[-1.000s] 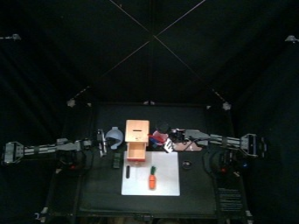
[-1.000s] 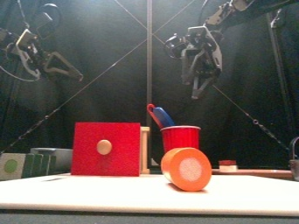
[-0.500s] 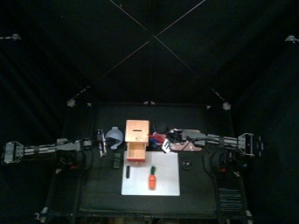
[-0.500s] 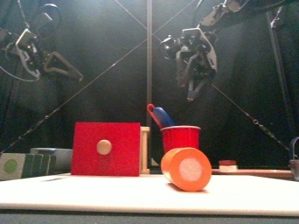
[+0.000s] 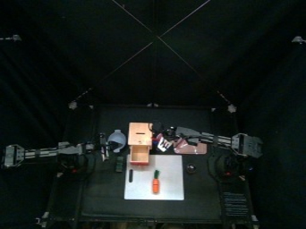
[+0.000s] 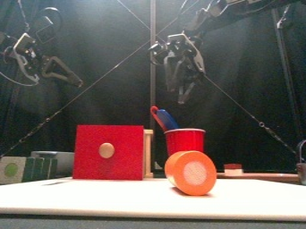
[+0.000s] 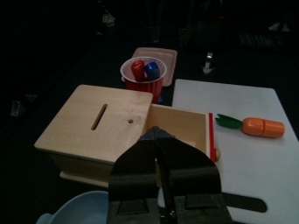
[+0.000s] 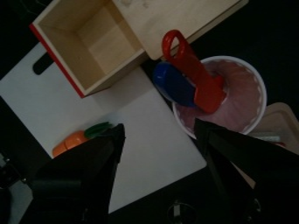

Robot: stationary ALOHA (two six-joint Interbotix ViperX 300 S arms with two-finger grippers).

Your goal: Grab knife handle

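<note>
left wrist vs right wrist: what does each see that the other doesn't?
Only the left wrist view shows the wooden box's slotted lid, the whole carrot and the left tool, nearly shut above the box.

Only the right wrist view shows the right tool, wide open over the cup.

Both show the red cup with red and blue handles inside, the wooden box and the white board.

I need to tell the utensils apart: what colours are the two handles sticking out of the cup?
One red handle and one blue handle, clearest in the right wrist view.
</note>
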